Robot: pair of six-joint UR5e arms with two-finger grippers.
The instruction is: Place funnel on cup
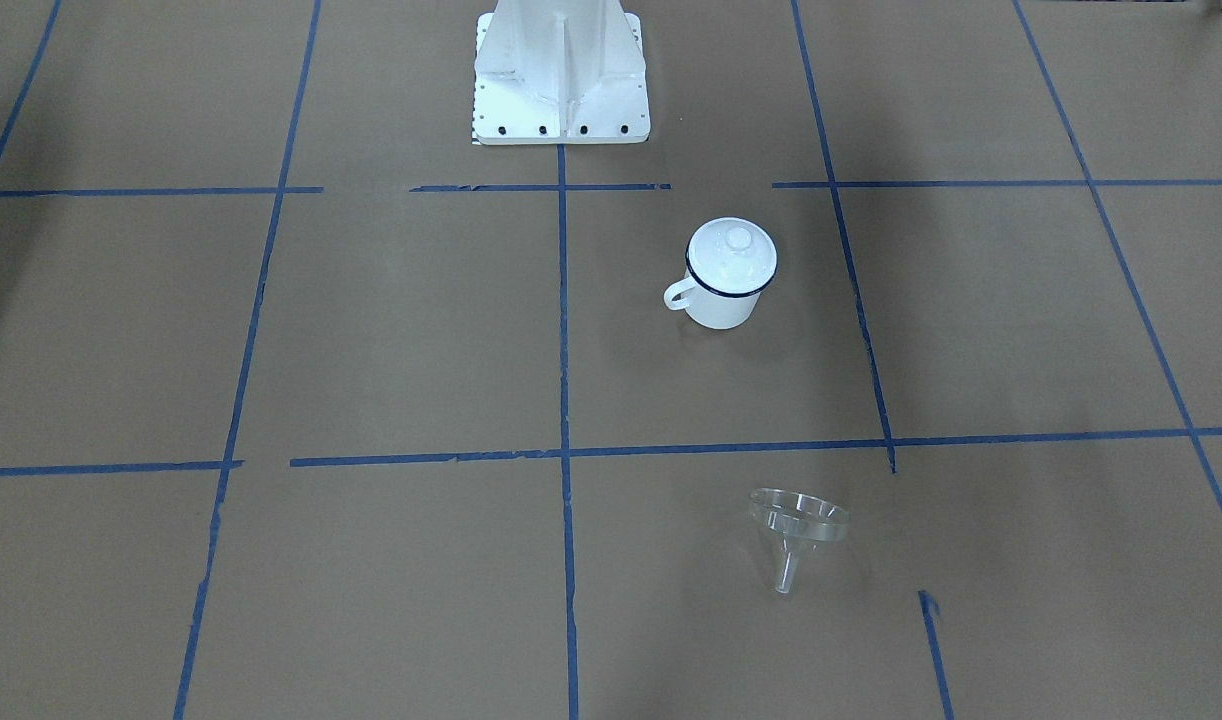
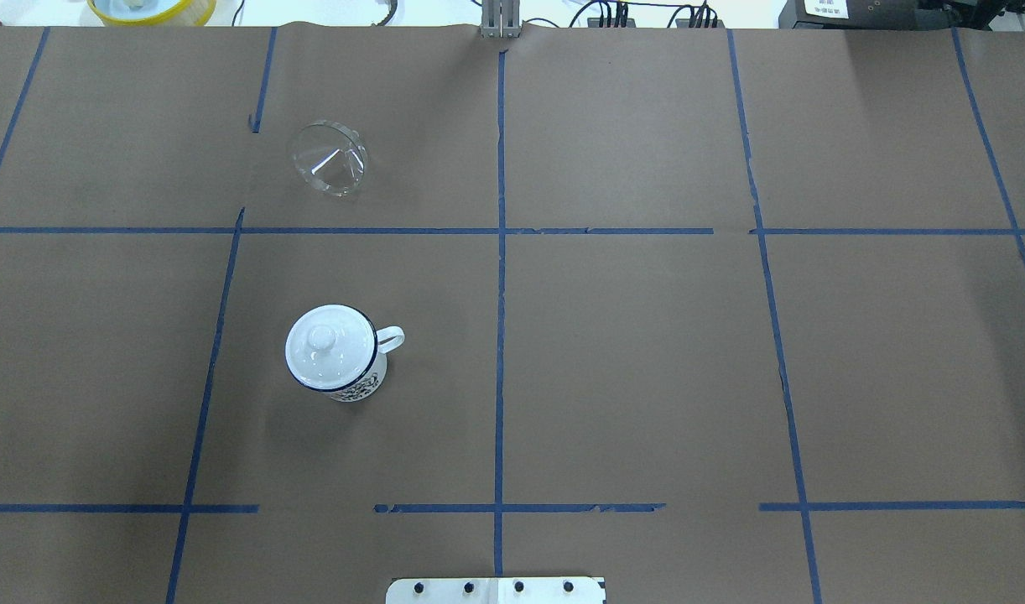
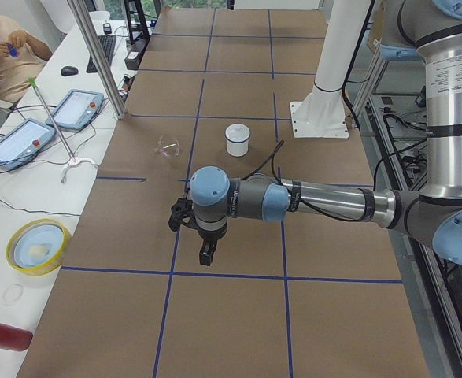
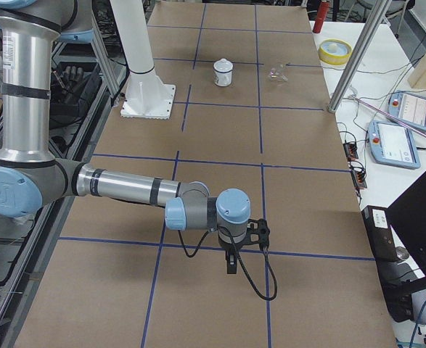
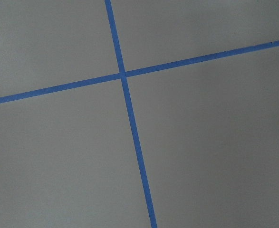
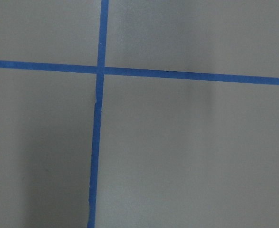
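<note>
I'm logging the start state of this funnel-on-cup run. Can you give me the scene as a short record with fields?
funnel: on its side on the table, apart from the cup
cup: upright, handle free
lid: on the cup, covering its mouth
left gripper: over bare table, far from both; open or shut unclear
right gripper: likewise over bare table, open or shut unclear

1. Cup (image 2: 357,387): mouth and interior hidden beneath the white lid (image 2: 321,348).
2. Robot base (image 1: 561,75): cut off at the top edge, front-facing view; at the bottom edge, overhead view.
3. Left fingers (image 3: 206,253), right fingers (image 4: 231,262): shown only in side views; spacing cannot be told.
</note>
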